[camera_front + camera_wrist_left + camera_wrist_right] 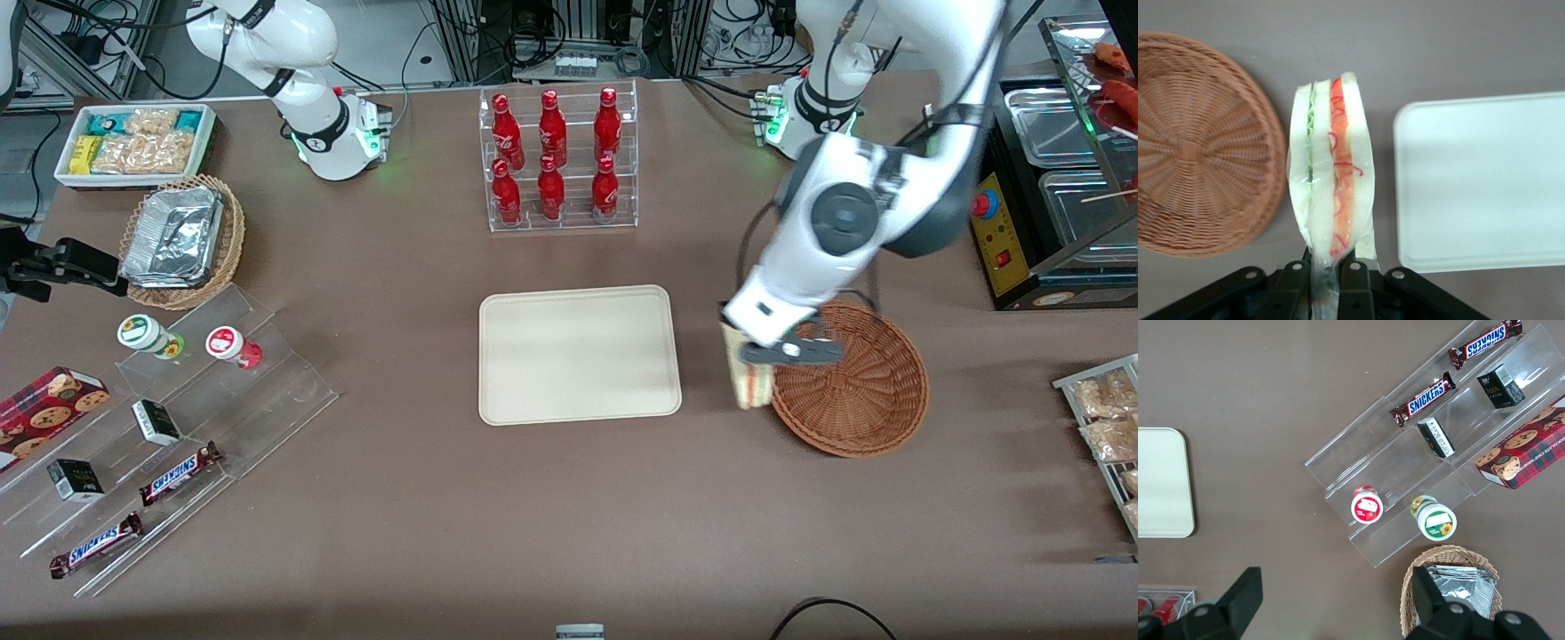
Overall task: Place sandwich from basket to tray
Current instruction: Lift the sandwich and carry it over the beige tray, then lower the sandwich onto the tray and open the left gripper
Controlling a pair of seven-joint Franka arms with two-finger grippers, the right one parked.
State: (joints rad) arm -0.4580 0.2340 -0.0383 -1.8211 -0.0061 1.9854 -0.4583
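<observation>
My left gripper [756, 347] is shut on the clear-wrapped sandwich [1331, 173] and holds it above the bare table, between the basket and the tray. In the front view the sandwich [749, 380] hangs below the gripper, just outside the basket's rim. Its white bread and red and green filling show edge-on in the left wrist view, with the fingers [1353, 280] pinching its wrapper end. The reddish-brown wicker basket [858, 382] holds nothing; it also shows in the left wrist view [1198, 147]. The cream tray [578, 353] lies flat and bare beside it, also visible in the left wrist view [1485, 180].
A clear rack of red bottles [556, 160] stands farther from the front camera than the tray. Toward the parked arm's end are a tan wicker basket with foil containers [182, 240], a white bin of snacks [138, 142] and a clear stepped stand [169, 427] with snacks. Metal equipment [1058, 178] stands at the working arm's end.
</observation>
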